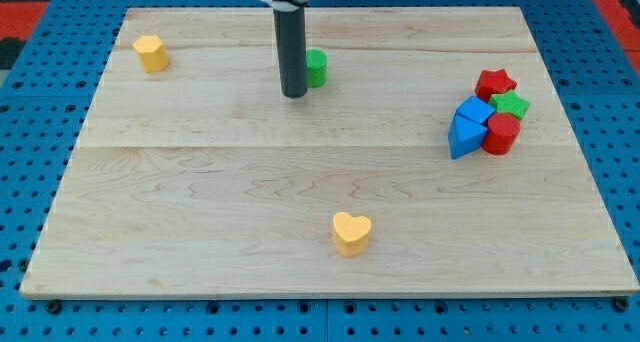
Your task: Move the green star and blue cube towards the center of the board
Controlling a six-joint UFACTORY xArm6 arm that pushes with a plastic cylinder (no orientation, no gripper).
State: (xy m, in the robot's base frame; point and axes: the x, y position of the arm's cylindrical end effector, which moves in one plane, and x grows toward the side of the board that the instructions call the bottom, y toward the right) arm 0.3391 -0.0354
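My tip (294, 94) rests on the bench (200, 182) in the upper middle of the view, just beside a green block (317, 68) that sits at its upper right, partly hidden by the rod, but I can make out that it is a cylinder. There is no claw on this arm, only the straight dark rod, so nothing opens or closes.

The task's things lie well apart from my tip, in a tight cluster at the view's right edge. The green star (511, 105) sits on the right side of that cluster, with a red star (494, 82) above it and a red cylinder (501, 134) below it. The blue cube (474, 112) touches the green star's left side, and a blue triangle (464, 137) lies just below the cube. The blocks look pressed together.

A yellow heart (351, 232) sits near the view's bottom centre and a yellow block (151, 53) near the top left; both are far from the work.

As I judge it, the step in hand is only the approach: neither target has reached the centre. The next move calls for travelling right and getting round to the cluster's far side, then pushing leftward. The risk is dragging the red pieces and the blue triangle along, since they crowd both targets
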